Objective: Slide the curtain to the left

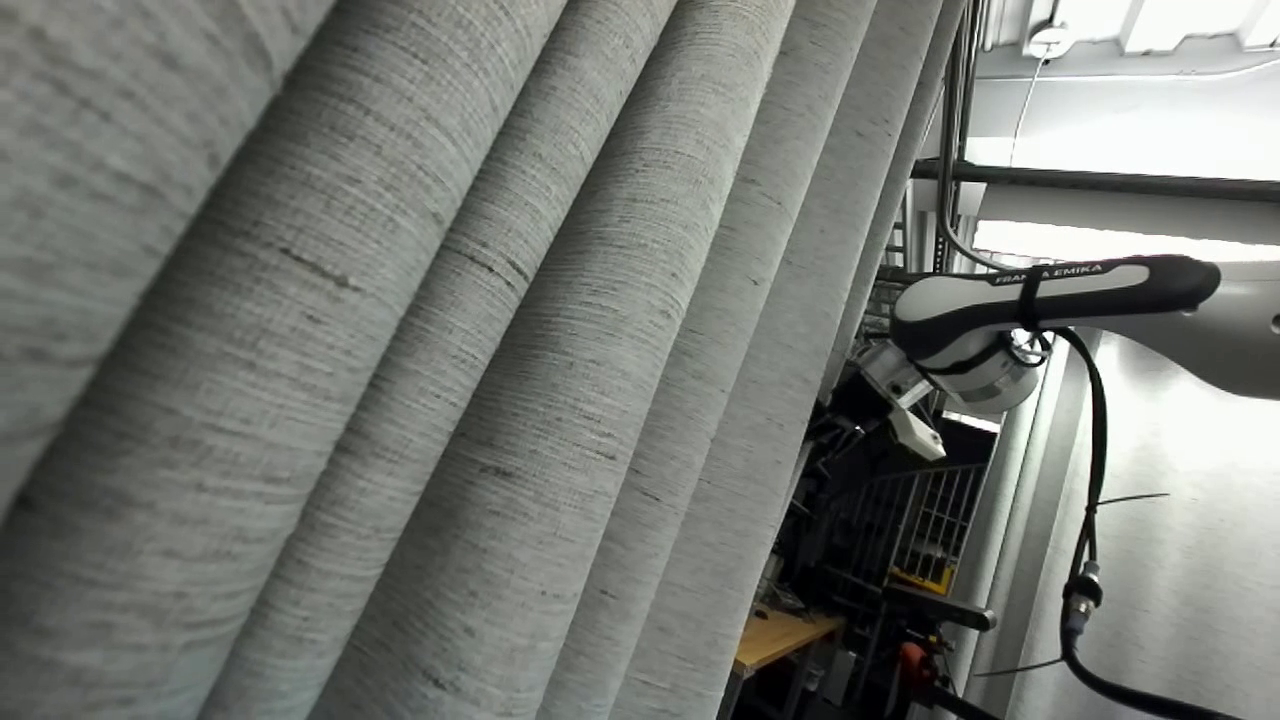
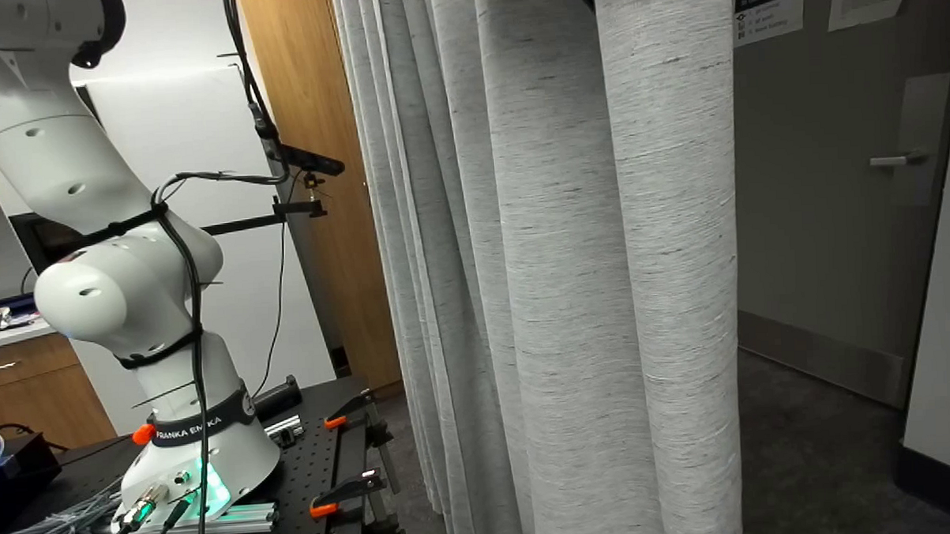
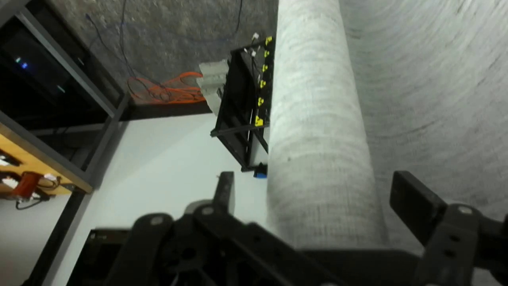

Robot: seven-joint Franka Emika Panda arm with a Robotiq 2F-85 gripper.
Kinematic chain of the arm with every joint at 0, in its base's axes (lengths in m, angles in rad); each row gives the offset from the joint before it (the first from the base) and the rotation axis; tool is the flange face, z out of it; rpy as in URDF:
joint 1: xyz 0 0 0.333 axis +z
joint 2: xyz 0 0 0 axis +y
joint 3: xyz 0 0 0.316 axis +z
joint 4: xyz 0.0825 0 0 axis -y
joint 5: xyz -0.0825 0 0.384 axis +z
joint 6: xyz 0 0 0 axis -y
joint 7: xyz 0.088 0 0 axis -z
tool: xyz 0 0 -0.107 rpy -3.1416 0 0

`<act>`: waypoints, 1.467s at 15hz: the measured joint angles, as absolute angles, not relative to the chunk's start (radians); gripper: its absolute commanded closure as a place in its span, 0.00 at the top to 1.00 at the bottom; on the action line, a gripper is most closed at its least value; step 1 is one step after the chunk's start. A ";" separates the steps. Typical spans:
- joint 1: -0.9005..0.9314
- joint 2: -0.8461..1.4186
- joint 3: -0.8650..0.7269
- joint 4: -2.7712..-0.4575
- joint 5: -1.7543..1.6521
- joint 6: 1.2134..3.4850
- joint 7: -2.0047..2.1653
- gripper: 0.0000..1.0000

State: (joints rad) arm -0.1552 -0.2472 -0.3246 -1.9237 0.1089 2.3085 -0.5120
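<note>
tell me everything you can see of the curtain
The curtain is light grey, apparently woven cloth, streaked with fine darker threads. It hangs beside the arm in deep folds, its top out of frame in both exterior views. In the wrist view, its rounded edge stands between the jaws of the open pincer; whether they touch it is unclear.

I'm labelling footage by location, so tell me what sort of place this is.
Likely a robotics lab: there's a Franka arm, a perforated black plate with clamps, and a fire notice beyond the curtain.
</note>
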 measured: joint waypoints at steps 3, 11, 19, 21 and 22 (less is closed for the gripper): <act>-0.135 -0.247 -0.324 -1.900 0.191 2.386 -0.557 1.00; -0.106 -0.245 -0.323 -1.863 0.237 2.476 -0.586 1.00; -0.106 -0.244 -0.323 -1.865 0.236 2.476 -0.585 1.00; -0.106 -0.243 -0.323 -1.866 0.236 2.476 -0.585 1.00; -0.106 -0.243 -0.322 -1.866 0.236 2.476 -0.585 1.00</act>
State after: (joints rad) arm -0.1059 -0.2431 -0.3224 -1.8661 0.2360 2.4756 -0.5854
